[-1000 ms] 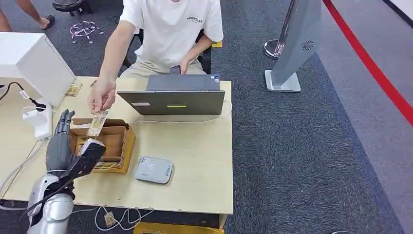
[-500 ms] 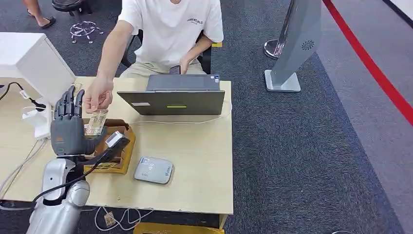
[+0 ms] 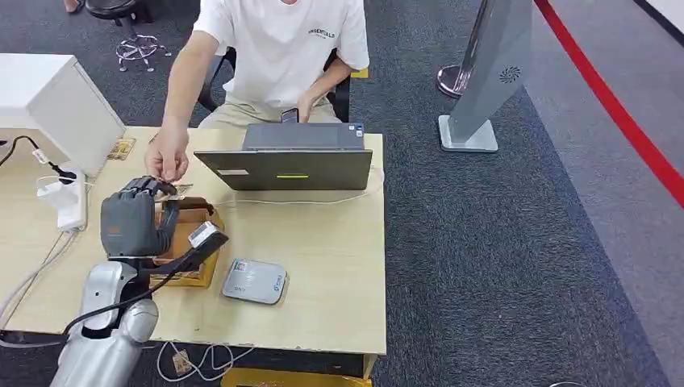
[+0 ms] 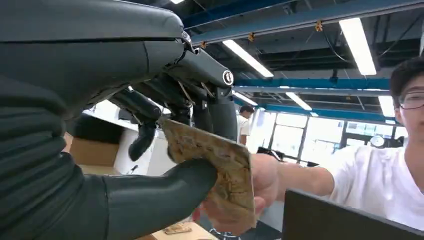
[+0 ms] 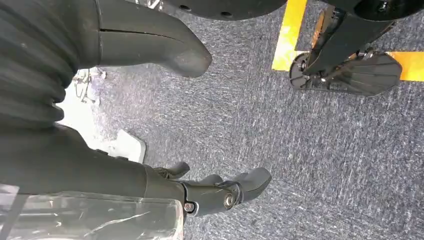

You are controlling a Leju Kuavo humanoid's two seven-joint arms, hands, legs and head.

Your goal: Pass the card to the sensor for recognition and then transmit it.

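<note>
Card upright, face showing, between left hand fingers.

card: lower edge behind thumb | person's hand: partly behind card

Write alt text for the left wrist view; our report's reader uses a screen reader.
The robot's dark grey left hand closes thumb and fingers on a worn tan rectangular card that a person's hand also holds from the far side. The person wears a white T-shirt, behind a dark laptop lid's edge.

Office/lab, laptop desk, carpet
</note>
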